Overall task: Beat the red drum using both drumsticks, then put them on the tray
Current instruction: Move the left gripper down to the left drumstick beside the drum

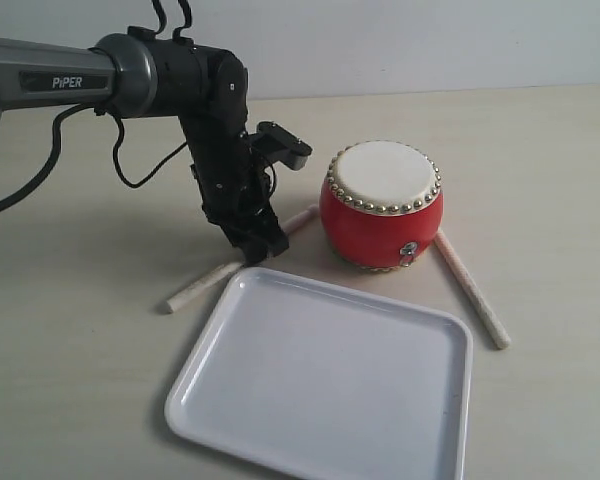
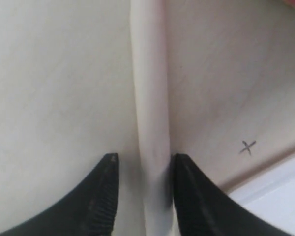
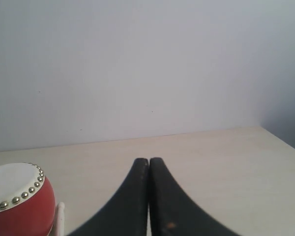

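Pincer (image 2: 145,158) straddles drumstick (image 2: 150,98), jaws apart.

The left arm (image 1: 130,75) is showing a smooth grey tube, which is carrying the white word PiPER (image 1: 65,82) on a dark strip. Past that word the shell is becoming glossy black and angular. Thin black cables (image 1: 130,183) are looping just below the word. The left gripper (image 2: 142,156) is presenting black curved fingers (image 2: 101,196) with fine ribs inside; the right gripper (image 3: 148,160) is presenting smooth black tapering ones.
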Controlling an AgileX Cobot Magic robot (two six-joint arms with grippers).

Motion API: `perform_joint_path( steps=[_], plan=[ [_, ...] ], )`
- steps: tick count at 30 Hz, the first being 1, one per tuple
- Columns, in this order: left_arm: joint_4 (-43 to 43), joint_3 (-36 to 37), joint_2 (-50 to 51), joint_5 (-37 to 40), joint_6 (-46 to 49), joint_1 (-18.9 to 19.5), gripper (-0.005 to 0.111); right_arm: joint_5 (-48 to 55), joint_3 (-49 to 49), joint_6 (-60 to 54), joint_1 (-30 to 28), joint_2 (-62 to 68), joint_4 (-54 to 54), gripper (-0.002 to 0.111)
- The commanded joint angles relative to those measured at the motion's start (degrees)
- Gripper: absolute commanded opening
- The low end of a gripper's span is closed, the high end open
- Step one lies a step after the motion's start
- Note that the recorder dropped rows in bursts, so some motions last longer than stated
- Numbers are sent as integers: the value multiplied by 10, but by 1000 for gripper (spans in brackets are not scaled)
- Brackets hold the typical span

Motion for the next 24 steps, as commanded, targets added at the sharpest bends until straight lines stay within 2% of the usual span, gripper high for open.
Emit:
perform_joint_path(
  steps=[1, 3, 7, 14, 17, 24],
  plan=[
    [23, -4, 0, 3, -11, -2, 33, -2, 2, 2, 1, -4, -1, 0],
    [25, -4, 0, 12, -22, 1, 36, -2, 2, 2, 1, -4, -1, 0],
    [26, -4, 0, 52, -33, 7, 50, -2, 2, 2, 1, -4, -1, 0],
    [50, -4, -2, 121, -57, 31, 48, -2, 2, 2, 1, -4, -1, 0],
    [49, 0, -13, 122, -57, 36, 48, -2, 2, 2, 1, -4, -1, 0],
    [50, 65, -24, 103, -44, 36, 48, -2, 2, 2, 1, -4, -1, 0]
  ],
)
